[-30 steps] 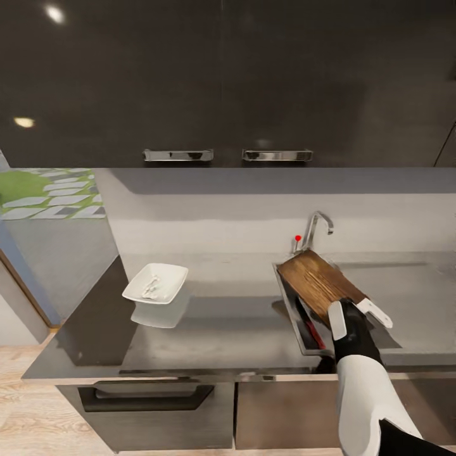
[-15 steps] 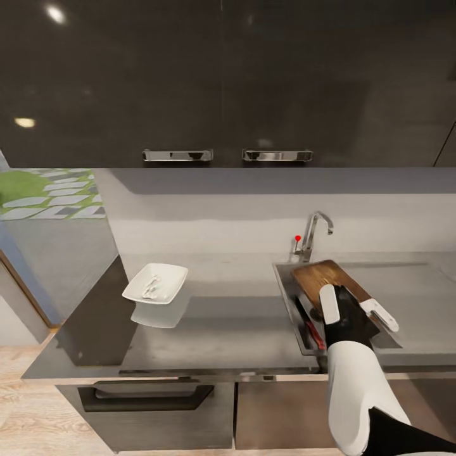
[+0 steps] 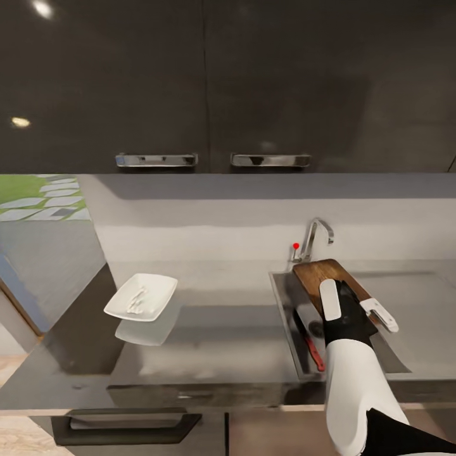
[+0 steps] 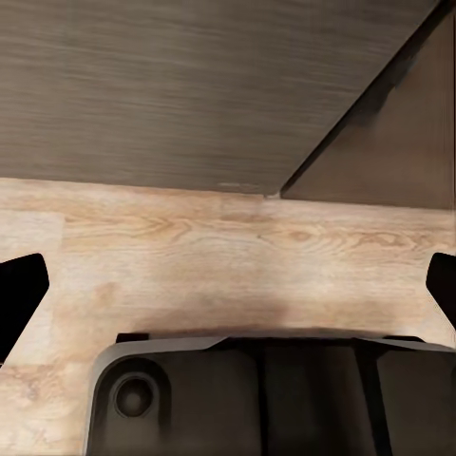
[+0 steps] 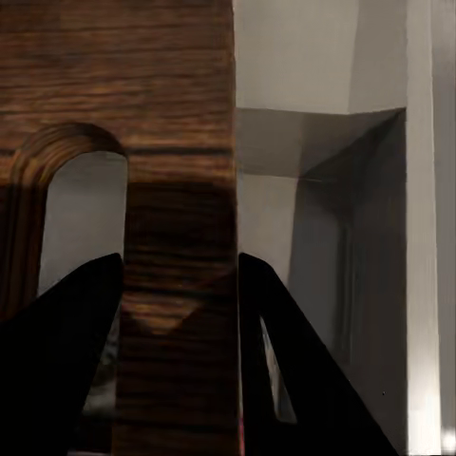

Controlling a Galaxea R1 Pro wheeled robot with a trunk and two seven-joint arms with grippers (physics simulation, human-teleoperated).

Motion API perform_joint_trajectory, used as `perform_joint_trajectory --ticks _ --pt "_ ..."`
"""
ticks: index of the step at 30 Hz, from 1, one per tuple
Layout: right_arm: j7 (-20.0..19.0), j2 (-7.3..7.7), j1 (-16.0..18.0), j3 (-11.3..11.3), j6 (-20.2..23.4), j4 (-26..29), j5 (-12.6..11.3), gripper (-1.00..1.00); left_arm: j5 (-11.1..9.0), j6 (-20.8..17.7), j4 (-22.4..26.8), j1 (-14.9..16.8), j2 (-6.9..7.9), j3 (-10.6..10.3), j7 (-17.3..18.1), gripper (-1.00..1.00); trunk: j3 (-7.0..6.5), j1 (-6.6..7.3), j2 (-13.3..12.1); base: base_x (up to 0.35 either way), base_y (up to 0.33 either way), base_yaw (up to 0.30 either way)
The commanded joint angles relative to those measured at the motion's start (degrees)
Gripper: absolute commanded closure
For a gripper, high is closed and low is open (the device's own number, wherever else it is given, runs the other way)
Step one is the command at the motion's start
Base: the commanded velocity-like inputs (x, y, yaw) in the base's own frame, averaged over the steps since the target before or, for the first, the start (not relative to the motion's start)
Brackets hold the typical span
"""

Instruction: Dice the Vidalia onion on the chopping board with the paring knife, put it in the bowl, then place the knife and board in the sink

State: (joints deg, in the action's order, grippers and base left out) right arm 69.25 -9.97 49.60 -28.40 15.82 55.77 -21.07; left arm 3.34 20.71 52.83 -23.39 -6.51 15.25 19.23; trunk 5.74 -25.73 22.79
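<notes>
Right claw pinching chopping board over sink, paring knife inside, bowl holding diced onion

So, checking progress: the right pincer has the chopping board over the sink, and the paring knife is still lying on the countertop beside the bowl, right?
Not quite. The paring knife lies inside the sink, as the head view shows. The right pincer does grip the chopping board there.

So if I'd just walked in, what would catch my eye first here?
Probably the brown chopping board lying tilted in the sink at the right of the countertop, with the robot's right end effector clamped on its near edge. Beside it in the basin lies the red-handled paring knife. Further left, a white bowl sits on the counter.
</notes>
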Motion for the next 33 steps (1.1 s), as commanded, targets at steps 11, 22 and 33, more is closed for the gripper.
perform_joint_trajectory --ticks 11,22,33 --pt "0.2 -0.03 0.1 0.1 0.7 -0.1 -2.8 1.00 0.4 0.1 0.1 0.0 -0.09 0.3 0.4 -1.00 0.30 -0.06 0.1 0.169 -0.136 0.000" --pt "0.1 -0.03 0.1 0.1 0.6 -1.5 -4.3 1.00 0.3 0.1 0.1 0.0 -0.09 0.2 0.4 -1.00 1.21 -0.06 0.1 0.121 -0.111 0.000" --pt "0.0 -0.03 0.1 0.1 0.6 -3.8 -4.3 1.00 0.3 0.1 0.2 0.0 -0.08 0.2 0.5 -1.00 1.27 -0.06 0.1 -0.257 -0.003 0.000"
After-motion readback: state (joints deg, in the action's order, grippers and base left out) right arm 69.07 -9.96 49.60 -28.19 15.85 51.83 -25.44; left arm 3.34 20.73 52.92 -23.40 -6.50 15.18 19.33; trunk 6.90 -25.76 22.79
